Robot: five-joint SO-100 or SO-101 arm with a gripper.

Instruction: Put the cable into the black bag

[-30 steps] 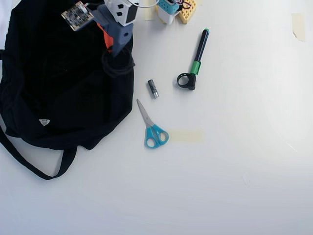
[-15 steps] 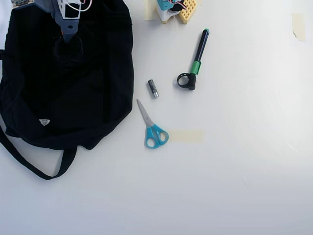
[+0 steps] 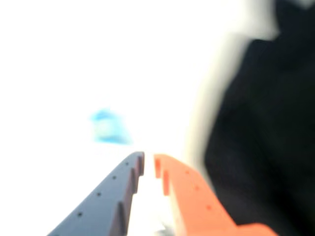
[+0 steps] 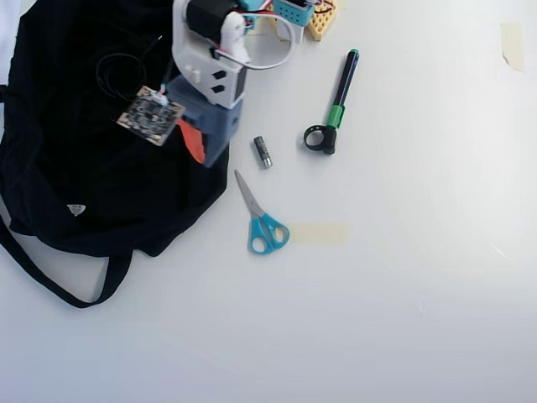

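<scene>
The black bag (image 4: 84, 180) lies on the left of the white table in the overhead view, its strap (image 4: 50, 281) trailing toward the front. The cable (image 4: 99, 72), a thin black loop, rests on the bag's upper part. My gripper (image 4: 201, 157) hangs over the bag's right edge, to the right of and below the cable and apart from it. In the blurred wrist view the gripper (image 3: 148, 162) shows a narrow gap between its grey and orange fingers, with nothing in it. There the bag (image 3: 266, 137) fills the right side.
On the table to the right of the bag lie a small battery (image 4: 263, 152), blue-handled scissors (image 4: 262, 225) and a black-and-green pen-like tool (image 4: 337, 102). A strip of tape (image 4: 319, 233) lies beside the scissors. The arm's base (image 4: 294, 13) is at the top edge.
The cable has been let go and now lies on the bag. The arm has swung right and toward the front, from above the bag's upper part to its right edge.
</scene>
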